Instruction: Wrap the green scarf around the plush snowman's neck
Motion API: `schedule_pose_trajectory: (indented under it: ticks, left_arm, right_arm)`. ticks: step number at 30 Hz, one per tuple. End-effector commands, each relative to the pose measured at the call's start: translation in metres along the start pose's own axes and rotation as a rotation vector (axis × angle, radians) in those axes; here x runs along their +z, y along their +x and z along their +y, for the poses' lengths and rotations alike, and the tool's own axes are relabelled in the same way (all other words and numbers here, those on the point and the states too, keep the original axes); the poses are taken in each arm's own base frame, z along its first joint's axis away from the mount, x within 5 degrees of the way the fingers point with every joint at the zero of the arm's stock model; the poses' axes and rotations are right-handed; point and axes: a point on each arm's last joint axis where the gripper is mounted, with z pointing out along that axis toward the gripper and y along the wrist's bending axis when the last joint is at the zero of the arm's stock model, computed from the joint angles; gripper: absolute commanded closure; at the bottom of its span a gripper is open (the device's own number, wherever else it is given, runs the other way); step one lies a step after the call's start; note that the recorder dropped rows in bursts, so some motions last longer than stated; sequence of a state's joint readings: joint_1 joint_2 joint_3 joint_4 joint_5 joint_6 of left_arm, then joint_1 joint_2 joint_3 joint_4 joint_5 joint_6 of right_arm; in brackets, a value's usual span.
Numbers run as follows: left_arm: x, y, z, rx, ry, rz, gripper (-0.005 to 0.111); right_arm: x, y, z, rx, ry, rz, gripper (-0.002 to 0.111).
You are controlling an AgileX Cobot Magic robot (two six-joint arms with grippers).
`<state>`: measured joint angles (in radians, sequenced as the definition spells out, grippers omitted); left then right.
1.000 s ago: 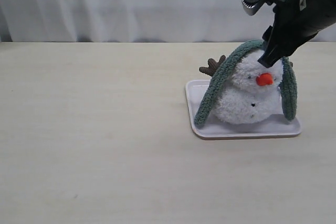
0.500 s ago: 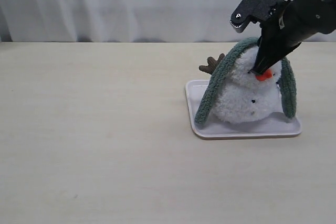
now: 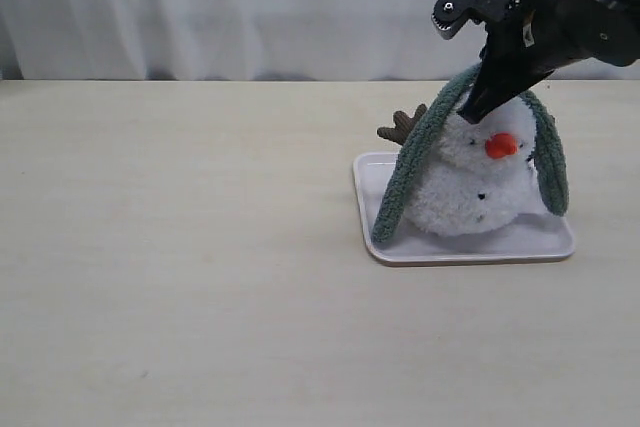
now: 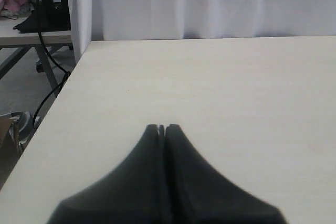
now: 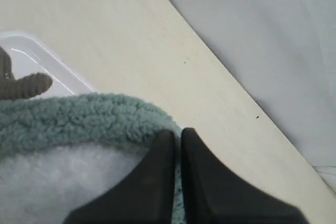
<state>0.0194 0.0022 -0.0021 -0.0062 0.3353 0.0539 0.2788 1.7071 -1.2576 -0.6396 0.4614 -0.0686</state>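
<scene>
**Item: green scarf.** Draped over the crown of the plush snowman, not around the neck. One end hangs down at the toy's 9 o'clock and the other at its 3 o'clock, both reaching toward the white tray.

**Right gripper.** At the head's 12 o'clock, with the jaws pressed together, apparently pinching the scarf's fuzzy edge.

**Left gripper.** Jaws closed on nothing, above bare table.

**Risks.**
- The pinch looks shallow, so the pile may slip free when pulled.
- Fingertips may catch the white plush too, which would tip or drag the toy off its tray.
- A one-sided pull could slide the whole strip off the head.

**Surroundings.**
- The brown twig arm at the snowman's 10 o'clock stands in the scarf's path.
- The carrot nose juts forward and could snag a crossing end.
- The curtain hangs at 12 o'clock, well apart.
</scene>
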Motion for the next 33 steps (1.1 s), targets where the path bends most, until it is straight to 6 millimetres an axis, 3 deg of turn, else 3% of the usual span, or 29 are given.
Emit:
schedule_pose_trajectory:
  ticks: [1, 4, 11, 17, 25, 29, 33]
  left_arm:
    - [0.0, -0.001, -0.001, -0.007, 0.009, -0.013, 0.107]
    - [0.0, -0.001, -0.001, -0.007, 0.009, -0.013, 0.107]
    - [0.0, -0.001, -0.001, -0.007, 0.009, -0.013, 0.107]
    - [0.0, -0.001, -0.001, -0.007, 0.009, -0.013, 0.107]
    - [0.0, -0.001, -0.001, -0.007, 0.009, -0.013, 0.107]
    - [0.0, -0.001, -0.001, -0.007, 0.009, -0.013, 0.107]
    - [0.0, -0.001, -0.001, -0.007, 0.009, -0.013, 0.107]
  right_arm:
    - [0.013, 0.007, -0.012, 0.12, 0.021, 0.011, 0.104]
    - [0.029, 0.018, -0.015, 0.166, 0.016, 0.038, 0.104]
    - [0.046, 0.015, -0.004, 0.196, -0.026, -0.021, 0.104]
    - [0.022, 0.008, -0.015, 0.27, -0.013, -0.056, 0.104]
    - [-0.025, 0.001, -0.031, 0.397, -0.025, -0.103, 0.103]
    - [-0.038, 0.001, -0.025, 0.399, -0.123, -0.081, 0.093]
    - [-0.044, -0.004, -0.019, 0.464, -0.302, 0.057, 0.085]
